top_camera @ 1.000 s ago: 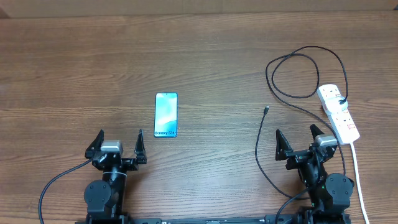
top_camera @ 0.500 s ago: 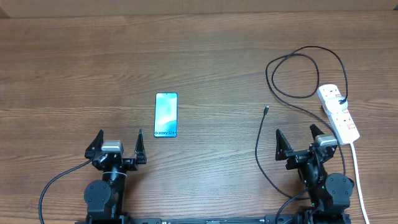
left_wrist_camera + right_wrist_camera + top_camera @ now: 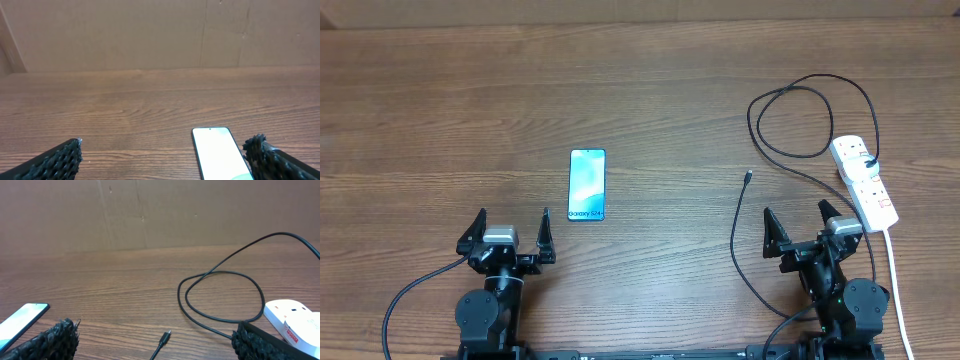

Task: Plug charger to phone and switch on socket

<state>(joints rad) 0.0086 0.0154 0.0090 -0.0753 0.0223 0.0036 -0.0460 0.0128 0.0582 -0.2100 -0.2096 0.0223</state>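
L hand (image 3: 513, 215) & R hand (image 3: 795, 212): both wide open, empty. Phone (image 3: 587, 185) screen-up on bench (image 3: 440, 100). Charger (image 3: 748, 177) tip loose, well apart from phone; socket (image 3: 865, 180) far R.

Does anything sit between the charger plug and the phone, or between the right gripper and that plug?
Nothing visible. Only bare table lies between the charger plug and the phone. The open right gripper also has a clear path to the plug; just the charger's own cable runs beside it.
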